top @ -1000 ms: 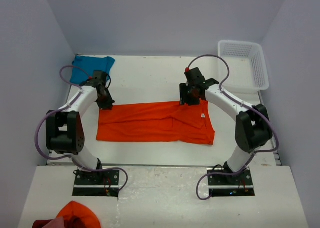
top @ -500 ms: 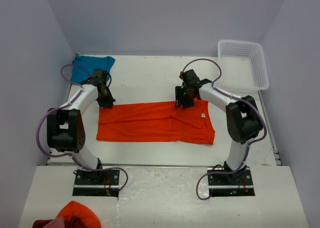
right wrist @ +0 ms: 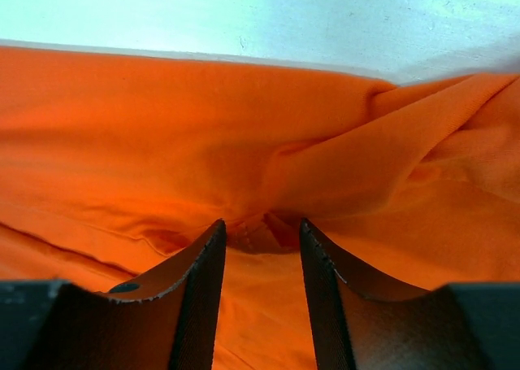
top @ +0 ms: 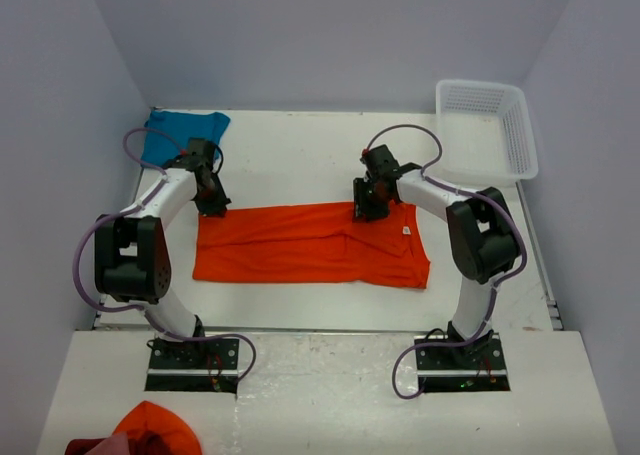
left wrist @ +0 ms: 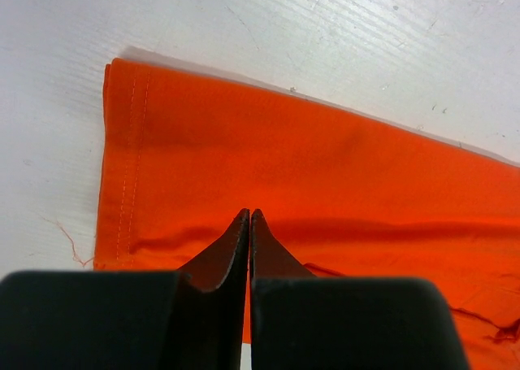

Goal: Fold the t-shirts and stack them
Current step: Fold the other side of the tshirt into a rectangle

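Note:
The orange t-shirt (top: 310,245) lies spread flat across the middle of the table, its white neck label (top: 407,231) near the right end. My left gripper (top: 213,209) is at its far left corner. In the left wrist view the left gripper (left wrist: 249,217) is shut, tips a little above the orange cloth (left wrist: 325,167) where a crease runs out to both sides. My right gripper (top: 365,211) is at the shirt's far edge, right of middle. It is open (right wrist: 262,228), and its fingers straddle a pucker of orange cloth (right wrist: 268,142). The teal-blue t-shirt (top: 185,135) lies folded flat at the far left corner.
A white plastic basket (top: 485,125) stands at the far right corner. More orange and red cloth (top: 150,430) lies on the near shelf at bottom left, in front of the arm bases. Walls close in the table on the left, back and right.
My right gripper has moved a little left along the shirt's far edge and now sits down on the cloth. My left arm has not moved.

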{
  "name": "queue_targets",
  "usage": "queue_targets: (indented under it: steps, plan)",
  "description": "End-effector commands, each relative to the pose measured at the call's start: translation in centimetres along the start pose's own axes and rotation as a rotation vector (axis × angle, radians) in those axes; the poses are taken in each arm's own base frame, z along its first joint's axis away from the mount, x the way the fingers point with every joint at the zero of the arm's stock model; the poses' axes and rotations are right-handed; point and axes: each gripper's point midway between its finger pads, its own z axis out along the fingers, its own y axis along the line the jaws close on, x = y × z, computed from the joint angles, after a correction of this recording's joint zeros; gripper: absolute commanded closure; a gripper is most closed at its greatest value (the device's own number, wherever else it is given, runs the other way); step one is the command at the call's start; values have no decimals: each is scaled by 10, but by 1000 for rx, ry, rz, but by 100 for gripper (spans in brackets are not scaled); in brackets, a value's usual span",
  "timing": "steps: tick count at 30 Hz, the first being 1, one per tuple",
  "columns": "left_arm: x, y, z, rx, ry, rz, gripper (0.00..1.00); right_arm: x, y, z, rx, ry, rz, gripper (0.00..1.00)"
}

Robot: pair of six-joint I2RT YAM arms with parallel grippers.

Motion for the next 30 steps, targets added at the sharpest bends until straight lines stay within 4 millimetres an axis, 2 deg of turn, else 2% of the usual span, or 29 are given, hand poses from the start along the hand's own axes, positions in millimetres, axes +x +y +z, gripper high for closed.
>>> queue_targets:
  steps: [1, 3, 6, 7, 10, 12, 17, 21, 24, 30]
  plan:
    - [-15, -12, -5, 44, -44, 22, 100, -1, 0, 6, -15, -12, 16, 58]
    - [-15, -11, -4, 38, -46, 23, 100, 2, 0, 7, -17, -7, 15, 60]
    - [-14, -10, -3, 35, -44, 24, 100, 2, -1, 8, -18, -7, 16, 68]
    - [-14, -10, -3, 34, -42, 25, 100, 2, 1, 8, -24, -8, 14, 77]
    - [-12, -9, -1, 32, -38, 24, 100, -1, 0, 6, -16, -24, 13, 92]
    - [-12, -9, -2, 33, -40, 24, 100, -4, -3, 2, 2, -45, 11, 98]
    - [-8, -8, 1, 31, -29, 24, 100, -9, -3, -16, 9, -86, 5, 99]
    - [-6, -5, 3, 23, -27, 25, 100, -5, -2, -26, 15, -96, -7, 99]
    - [-3, -3, 5, 17, -22, 23, 100, 3, 3, -34, 13, -104, -22, 99]
    - [0, -1, 3, 16, -24, 23, 100, 32, 19, -39, -20, -80, -48, 99]
